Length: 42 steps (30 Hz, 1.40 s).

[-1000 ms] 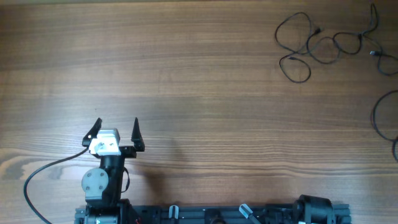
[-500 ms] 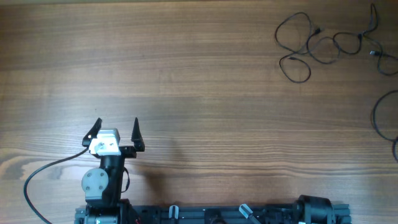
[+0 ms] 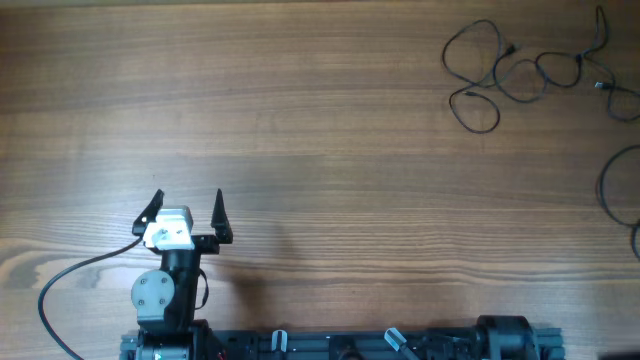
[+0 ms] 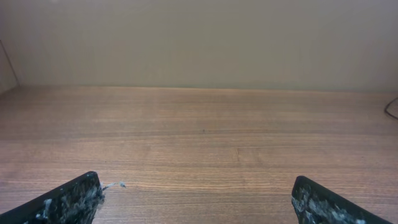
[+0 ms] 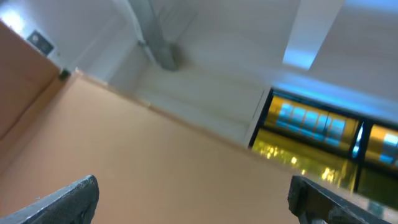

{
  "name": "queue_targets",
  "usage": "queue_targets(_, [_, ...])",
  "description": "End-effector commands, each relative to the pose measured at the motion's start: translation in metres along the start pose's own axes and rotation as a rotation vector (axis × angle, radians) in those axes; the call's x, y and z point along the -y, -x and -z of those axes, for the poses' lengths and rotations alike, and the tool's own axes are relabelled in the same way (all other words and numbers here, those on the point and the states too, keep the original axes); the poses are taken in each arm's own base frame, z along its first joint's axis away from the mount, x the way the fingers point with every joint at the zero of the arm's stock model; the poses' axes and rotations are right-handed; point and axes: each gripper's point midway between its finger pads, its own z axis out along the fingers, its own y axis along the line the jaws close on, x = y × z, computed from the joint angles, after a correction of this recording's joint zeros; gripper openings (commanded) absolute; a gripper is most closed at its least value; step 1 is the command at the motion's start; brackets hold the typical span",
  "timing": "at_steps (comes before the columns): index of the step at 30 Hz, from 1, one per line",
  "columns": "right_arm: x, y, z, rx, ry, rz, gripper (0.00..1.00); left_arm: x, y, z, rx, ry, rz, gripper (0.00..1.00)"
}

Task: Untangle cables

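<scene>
The cables (image 3: 512, 74) are thin dark cords lying in tangled loose loops at the table's far right corner, with small silvery plug ends. Another dark loop (image 3: 612, 190) runs off the right edge. My left gripper (image 3: 187, 205) stands open near the front left, far from the cables, with nothing between its fingers. The left wrist view shows that gripper (image 4: 196, 200) over bare wood, with a bit of cable (image 4: 392, 107) at the right edge. My right gripper (image 5: 194, 198) is open and empty, pointing up and away from the table. In the overhead view only the right arm's base (image 3: 505, 338) shows.
The wooden table (image 3: 320, 150) spreads wide between the left gripper and the cables. A thick black robot wire (image 3: 70, 285) curves at the front left. The arms' mounting rail (image 3: 340, 345) lines the front edge.
The dark part of the right arm at the front edge has sunk slightly. The left gripper and the cables have not moved.
</scene>
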Motion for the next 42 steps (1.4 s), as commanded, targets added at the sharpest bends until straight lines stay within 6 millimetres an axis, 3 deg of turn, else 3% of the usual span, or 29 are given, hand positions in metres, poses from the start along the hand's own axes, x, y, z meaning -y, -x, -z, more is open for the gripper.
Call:
queue_targets(1, [-0.007, -0.072, -0.011, -0.122, 0.008, -0.073, 1.00, 0.002, -0.003, 0.000, 0.000, -0.014, -0.023, 1.00])
queue_targets(5, [-0.019, -0.154, -0.014, -0.234, 0.006, -0.154, 1.00, 0.002, -0.003, 0.000, 0.000, -0.014, -0.023, 1.00])
queue_targets(7, [-0.018, -0.200, -0.009, -0.298, -0.065, -0.248, 1.00, 0.002, -0.003, 0.000, 0.000, -0.014, -0.023, 1.00])
queue_targets(9, [-0.021, -0.234, -0.001, -0.331, -0.110, -0.291, 1.00, 0.002, -0.003, 0.000, 0.000, -0.014, -0.023, 1.00])
queue_targets(15, [-0.034, -0.302, 0.029, -0.452, -0.172, -0.314, 1.00, 0.002, -0.003, 0.000, 0.000, -0.014, -0.023, 1.00])
queue_targets(19, [-0.044, -0.324, 0.041, -0.483, -0.179, -0.368, 1.00, 0.002, -0.003, 0.000, 0.000, -0.014, -0.023, 1.00])
queue_targets(26, [-0.042, -0.353, 0.061, -0.611, -0.255, -0.379, 1.00, 0.002, -0.003, 0.000, 0.000, -0.014, -0.023, 1.00])
queue_targets(33, [-0.069, -0.395, 0.098, -0.860, -0.220, -0.439, 1.00, 0.002, -0.003, 0.000, 0.000, -0.014, -0.023, 1.00])
queue_targets(42, [-0.069, -0.399, 0.101, -0.878, -0.224, -0.439, 1.00, 0.002, -0.003, 0.000, 0.000, -0.014, -0.023, 1.00])
